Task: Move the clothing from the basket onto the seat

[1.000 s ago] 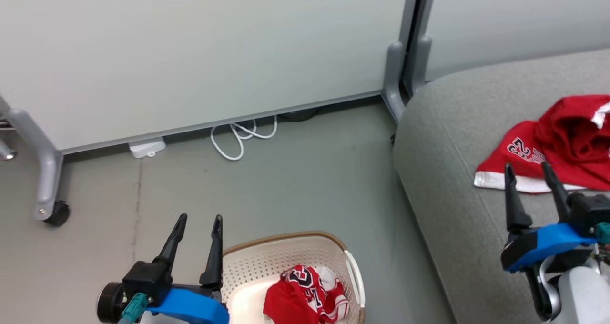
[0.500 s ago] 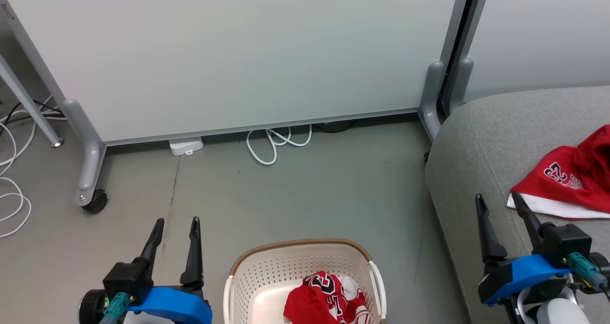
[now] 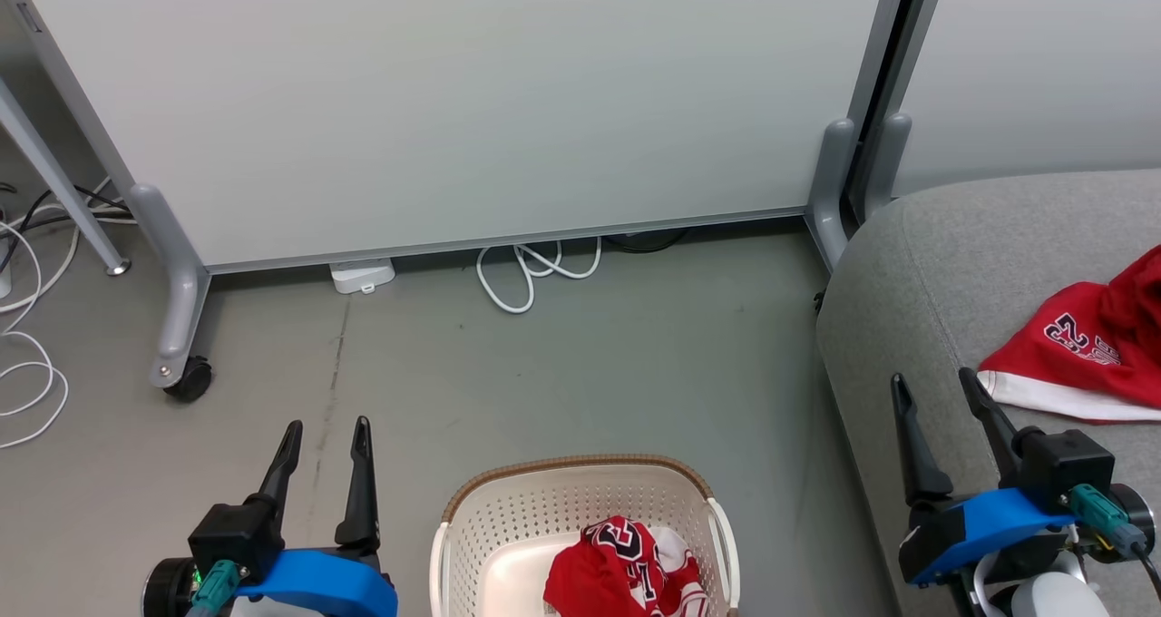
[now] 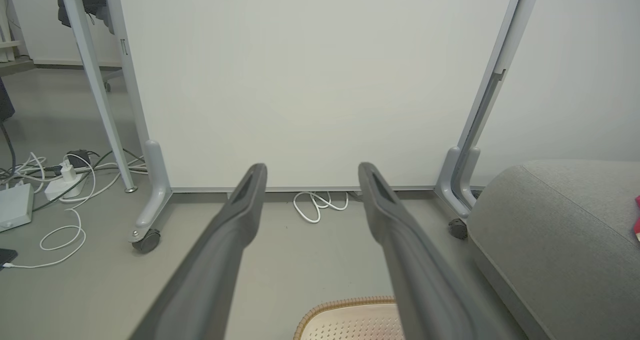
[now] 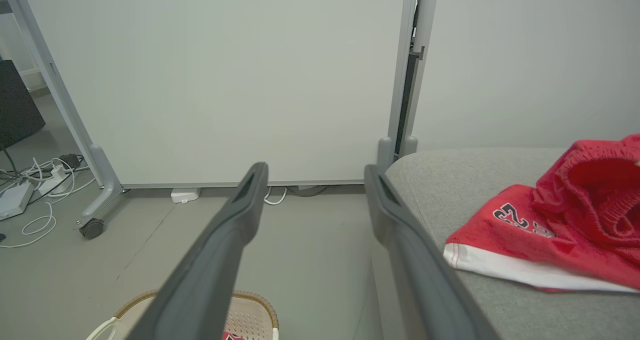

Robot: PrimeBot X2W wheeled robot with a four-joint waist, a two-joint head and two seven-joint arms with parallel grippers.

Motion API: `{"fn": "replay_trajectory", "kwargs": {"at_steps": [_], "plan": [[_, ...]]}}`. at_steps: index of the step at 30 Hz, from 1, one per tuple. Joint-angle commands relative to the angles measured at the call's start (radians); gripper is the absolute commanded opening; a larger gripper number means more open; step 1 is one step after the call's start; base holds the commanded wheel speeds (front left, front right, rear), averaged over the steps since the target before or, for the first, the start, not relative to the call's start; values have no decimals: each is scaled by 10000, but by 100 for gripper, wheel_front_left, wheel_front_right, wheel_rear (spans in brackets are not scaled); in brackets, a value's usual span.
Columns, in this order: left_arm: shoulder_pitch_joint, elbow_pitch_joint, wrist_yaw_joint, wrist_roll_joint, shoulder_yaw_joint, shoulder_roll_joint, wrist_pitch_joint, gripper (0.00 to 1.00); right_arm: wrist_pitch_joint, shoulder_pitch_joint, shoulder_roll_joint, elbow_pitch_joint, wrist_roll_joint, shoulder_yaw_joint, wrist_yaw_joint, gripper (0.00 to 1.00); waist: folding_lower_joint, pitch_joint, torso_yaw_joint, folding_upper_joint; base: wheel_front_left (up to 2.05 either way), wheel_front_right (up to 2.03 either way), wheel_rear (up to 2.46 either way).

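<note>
At the bottom middle of the head view, a crumpled red garment (image 3: 621,576) with black-and-white numbers lies inside the basket (image 3: 580,472). It is bunched toward the basket's right half, and bare cream bottom shows to its left. A second red garment (image 3: 1088,358), white along its hem and printed with dark numerals, lies at the right edge of the frame on the seat (image 3: 925,272) and runs out of the picture. The basket stands on the grey floor (image 3: 590,363), just left of the seat's rounded corner.

The left tool (image 3: 326,428) is at the lower left, beside the basket and apart from it. Its two dark fingers are spread fairly wide and hold nothing, and the crumpled red garment sits to its lower right. In the left wrist view the same tool (image 4: 311,170) frames the basket's woven rim (image 4: 345,305) at the bottom edge.

The right tool (image 3: 932,381) is at the lower right over the seat's front, likewise parted and empty. Its right-hand fingertip is just beside the hem corner of the second red garment. In the right wrist view that garment (image 5: 525,240) lies to the right of the tool (image 5: 314,169), outside the gap.

Across the top stands a white partition panel (image 3: 453,100) on a castor (image 3: 189,381), with a coiled white cable (image 3: 535,272) at its foot.
</note>
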Motion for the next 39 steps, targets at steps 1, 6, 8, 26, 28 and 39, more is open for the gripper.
{"fn": "replay_trajectory", "kwargs": {"at_steps": [1,6,8,26,28,39], "plan": [[16,15,-74,51,-1,-1,-27,100,5,42,34,26,64,3,1,100,0,5,-12,-1,0,0,0],[-45,46,-74,32,-71,-14,-27,100,-53,-10,49,76,81,78,1,100,0,46,-63,-1,0,0,0],[-77,70,-74,24,-112,-18,-27,100,-83,-26,52,100,85,114,1,100,0,80,-83,-1,0,0,0],[-953,922,-75,-267,-1051,-69,-25,100,-192,-796,61,-224,196,653,1,100,0,1760,-822,-1,0,0,0],[-1186,1094,-75,-301,-1194,-69,-27,100,-198,-988,63,-324,220,776,1,100,0,2149,-981,-1,0,0,0],[-2744,2562,-75,-566,-2158,165,-27,100,-390,-2091,67,-691,470,1645,1,100,0,4249,-2097,-1,0,0,0]]}}
